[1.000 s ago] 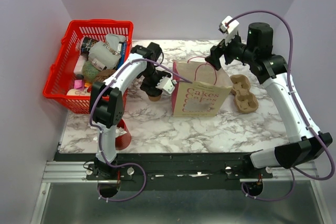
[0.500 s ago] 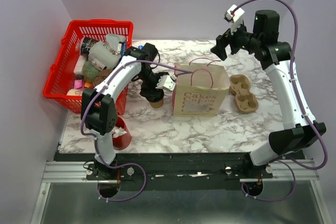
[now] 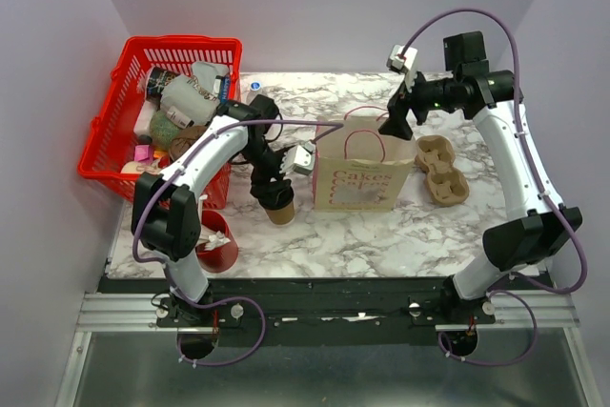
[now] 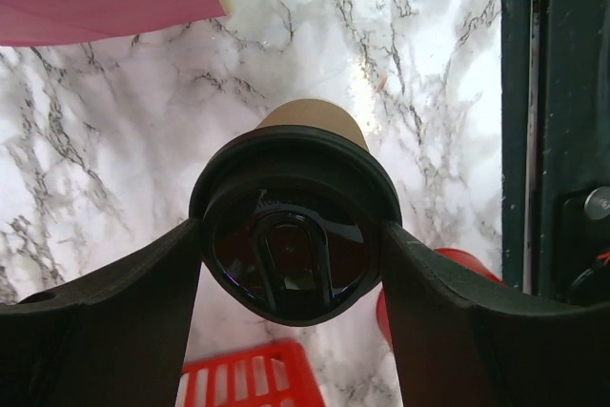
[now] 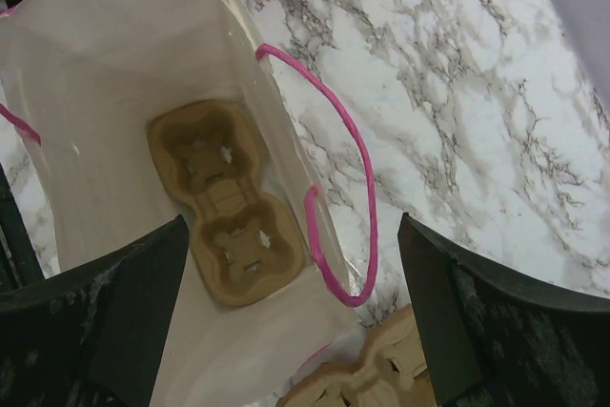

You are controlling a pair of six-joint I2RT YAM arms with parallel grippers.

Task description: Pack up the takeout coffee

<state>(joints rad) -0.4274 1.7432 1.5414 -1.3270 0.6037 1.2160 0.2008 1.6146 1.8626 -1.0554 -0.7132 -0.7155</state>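
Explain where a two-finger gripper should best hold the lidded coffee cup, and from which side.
Grip the takeout coffee across its black lid, coming from above and closing on opposite sides, as the left gripper does. The lid is round, looks stiff and is wider than the tapering paper body, so it probably resists both squeezing and slipping.

Basket (image 3: 183, 43) at upper left, paper bag (image 3: 360, 183) at centre, takeout coffee (image 3: 280, 207) just left of it, cup carrier (image 3: 444, 173) at its right, second carrier (image 5: 227, 199) lying inside the bag

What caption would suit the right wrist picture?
The right claw, open, looks down into a paper bag with a pulp cup carrier lying at its bottom.
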